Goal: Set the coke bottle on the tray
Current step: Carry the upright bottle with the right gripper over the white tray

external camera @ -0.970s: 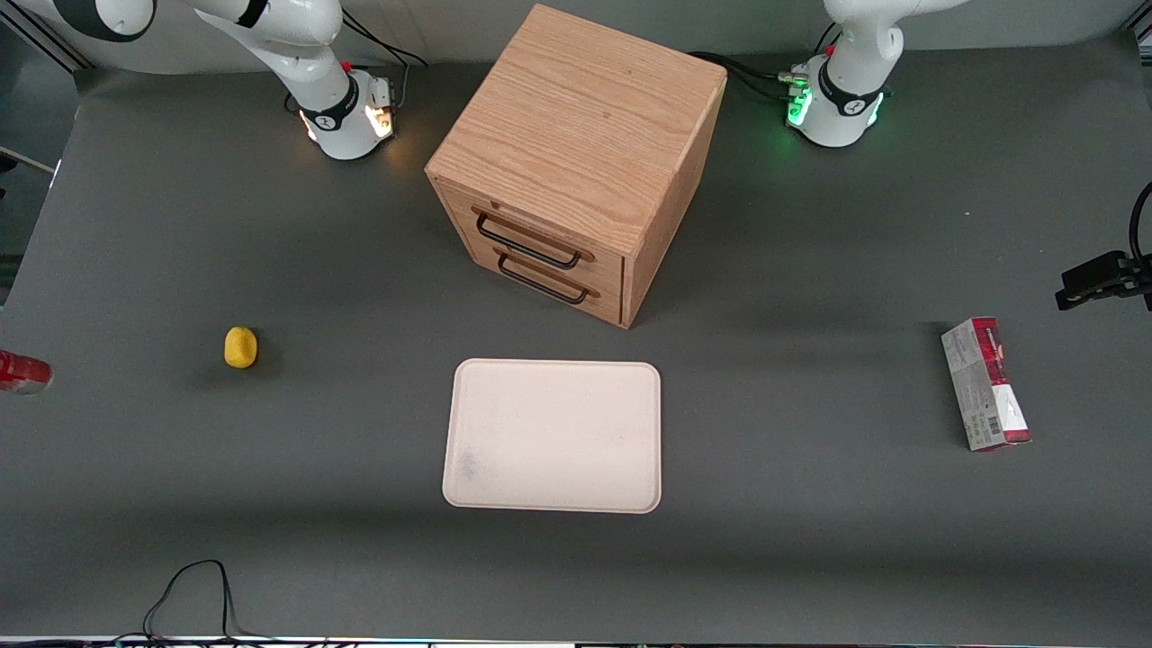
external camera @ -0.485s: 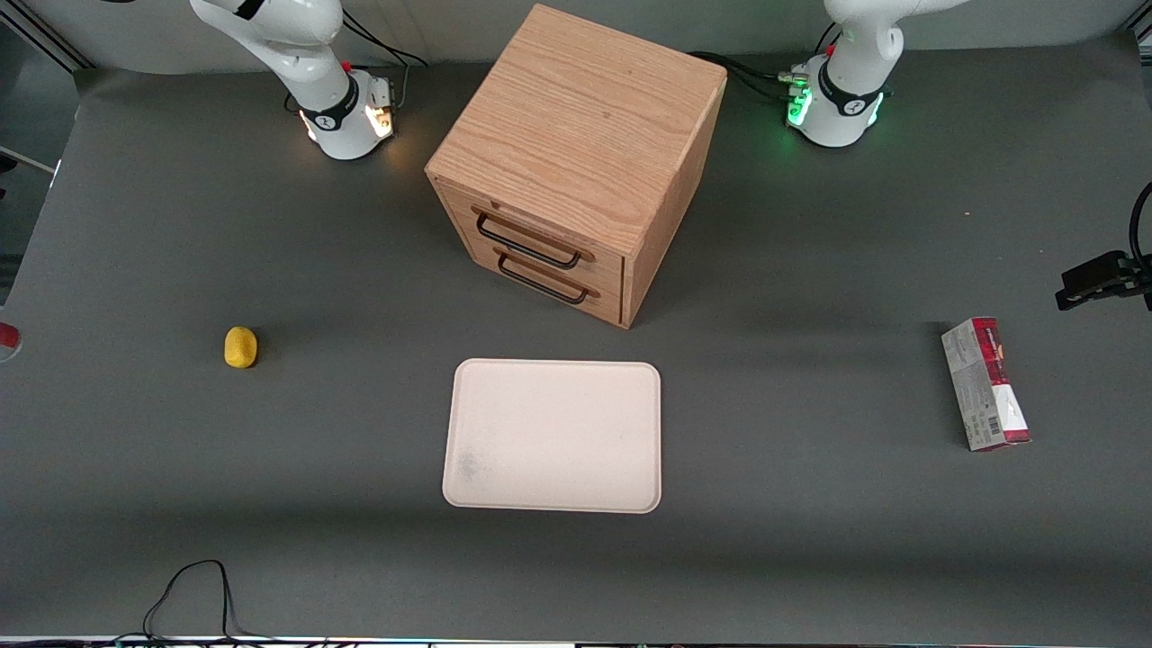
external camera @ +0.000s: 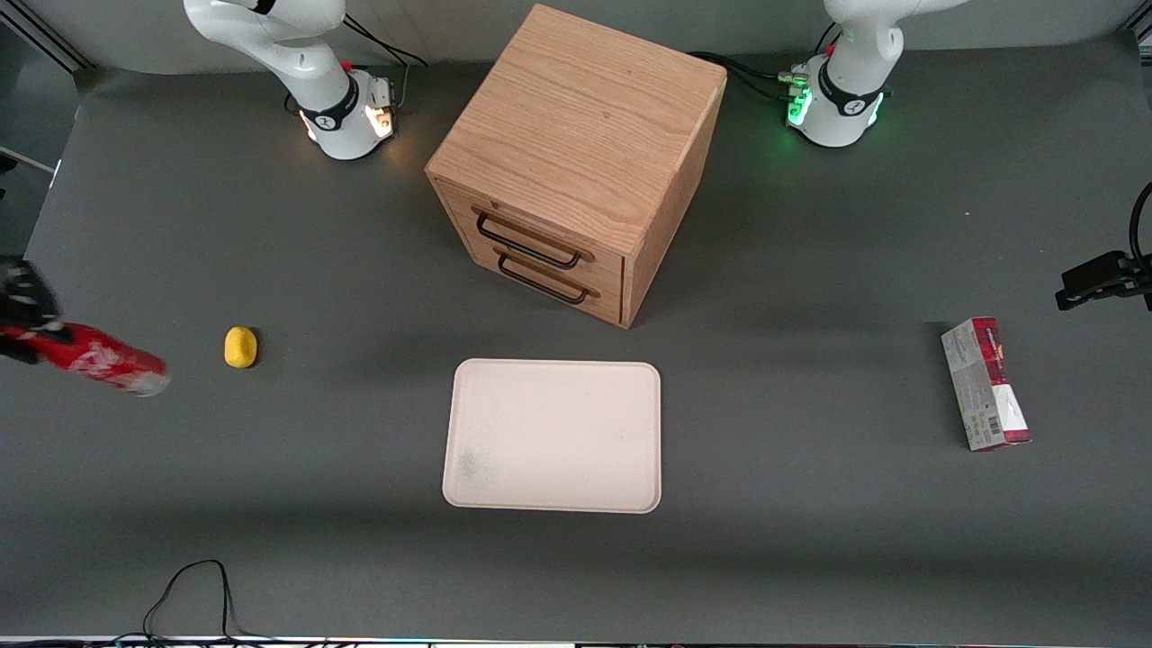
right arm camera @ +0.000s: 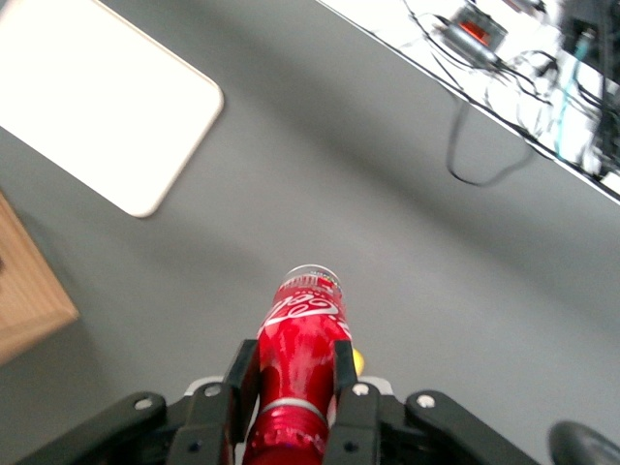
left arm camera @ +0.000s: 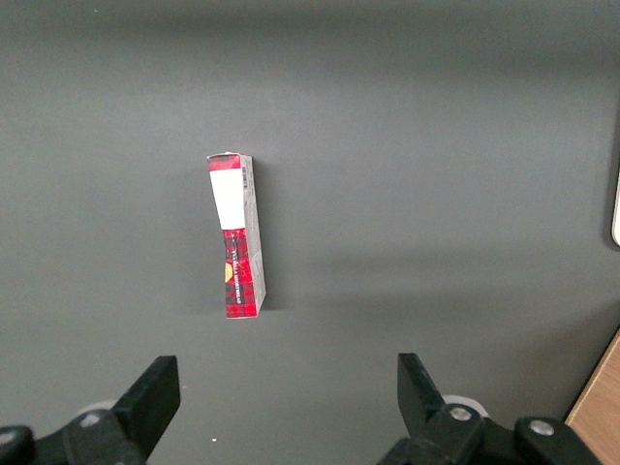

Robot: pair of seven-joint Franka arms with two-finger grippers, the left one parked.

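The coke bottle (external camera: 101, 360), glossy red with white script, hangs tilted above the table at the working arm's end, base pointing toward the tray. My gripper (external camera: 27, 328) is shut on its neck end. In the right wrist view the coke bottle (right arm camera: 302, 334) sits clamped in my gripper (right arm camera: 294, 366), both fingers (right arm camera: 242, 373) pressed on its sides. The cream tray (external camera: 553, 436) lies flat in front of the cabinet and shows as a pale tray (right arm camera: 97, 97) ahead of the bottle. Nothing is on the tray.
A small yellow object (external camera: 240, 347) lies on the mat between the bottle and the tray. The wooden two-drawer cabinet (external camera: 576, 162) stands mid-table. A red-and-grey carton (external camera: 985, 382) lies toward the parked arm's end. A black cable (external camera: 193, 594) loops at the front edge.
The bottle, barely showing at the picture's edge before, has swung into view in the gripper, toward the yellow object and the tray. Nothing else has moved.
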